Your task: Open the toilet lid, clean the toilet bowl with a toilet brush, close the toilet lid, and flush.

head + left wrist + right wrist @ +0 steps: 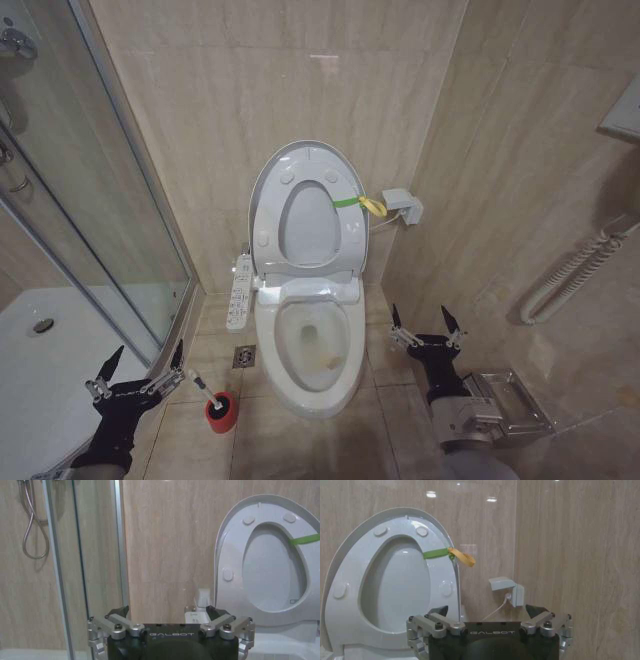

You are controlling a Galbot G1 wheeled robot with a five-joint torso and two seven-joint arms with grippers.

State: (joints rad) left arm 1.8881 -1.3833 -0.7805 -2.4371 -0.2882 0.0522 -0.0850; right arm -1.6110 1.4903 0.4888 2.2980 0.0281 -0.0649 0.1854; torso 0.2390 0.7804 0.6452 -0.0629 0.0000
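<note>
Glossy oval toilet lid [305, 205] stands upright above ceramic toilet bowl [312, 345].

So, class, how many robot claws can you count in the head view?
2: the left claw hangs beside the small red round cup holder; the right claw is right of the white ceramic toilet bowl.

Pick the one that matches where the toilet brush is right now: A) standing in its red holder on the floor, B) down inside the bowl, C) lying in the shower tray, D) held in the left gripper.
A: the toilet brush stands in its red holder on the floor, beside the open left gripper.
</note>
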